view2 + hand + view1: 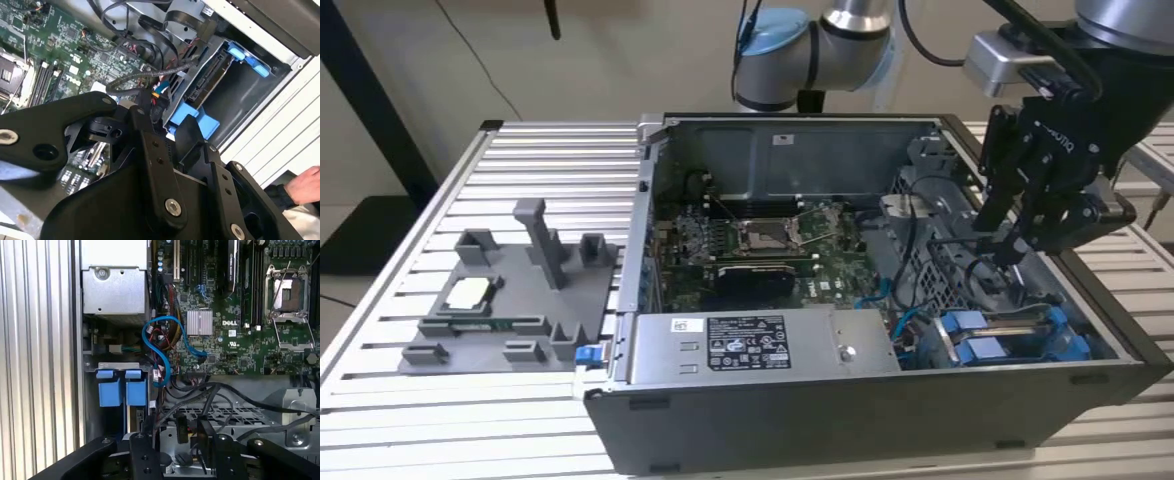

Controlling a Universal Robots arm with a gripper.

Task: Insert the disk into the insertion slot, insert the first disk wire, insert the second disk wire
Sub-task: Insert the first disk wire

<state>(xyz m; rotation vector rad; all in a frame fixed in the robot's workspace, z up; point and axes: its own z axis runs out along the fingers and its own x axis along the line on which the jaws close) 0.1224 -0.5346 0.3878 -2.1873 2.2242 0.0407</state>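
The disk [983, 345] sits in the insertion slot [930, 272] at the case's front corner, on the exterior view's right, with its blue carrier tabs [121, 391] showing. In the second wrist view the disk's connector edge [209, 76] faces a bundle of wires. My gripper [1007, 250] hangs just above the slot, fingers part open near a dark wire connector with coloured leads [154, 100]. In the first wrist view my gripper [193, 434] is over the perforated bay wall [235, 415]. A blue cable [165, 342] loops loose over the motherboard beside the slot.
The open case [854, 400] holds the motherboard [767, 240] and a silver power-supply box [747, 345]. A grey fixture tray [494, 300] with upright posts lies on the slatted table at the exterior view's left. A person's hand [306, 184] rests outside the case.
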